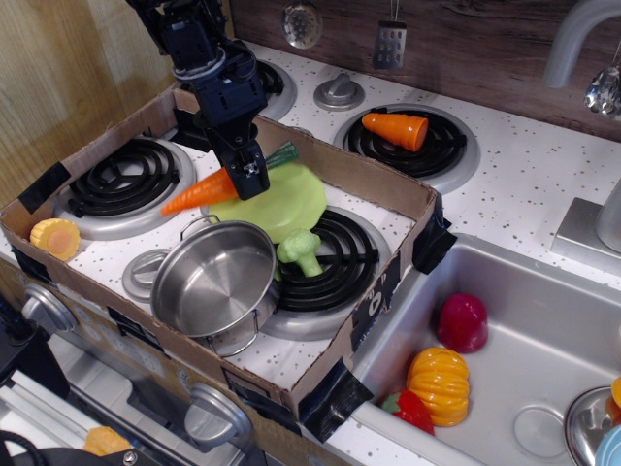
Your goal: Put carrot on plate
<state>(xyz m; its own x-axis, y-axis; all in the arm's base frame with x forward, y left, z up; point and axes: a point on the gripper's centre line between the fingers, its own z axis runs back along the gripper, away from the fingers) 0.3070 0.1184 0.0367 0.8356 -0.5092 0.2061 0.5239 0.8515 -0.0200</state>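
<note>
Jaws are clamping the carrot (209,188) at mid-length; I am holding it tilted, tip pointing left, leafy end right, over the plate (281,206) left edge.

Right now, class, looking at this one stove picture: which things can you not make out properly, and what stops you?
- Carrot: its middle is hidden by the tool.
- Plate: its near rim sits behind the steel pot, so contact with the carrot cannot be told.
- Sink: cut off by the right edge.
- Hanging utensils: cropped at the top.
</note>
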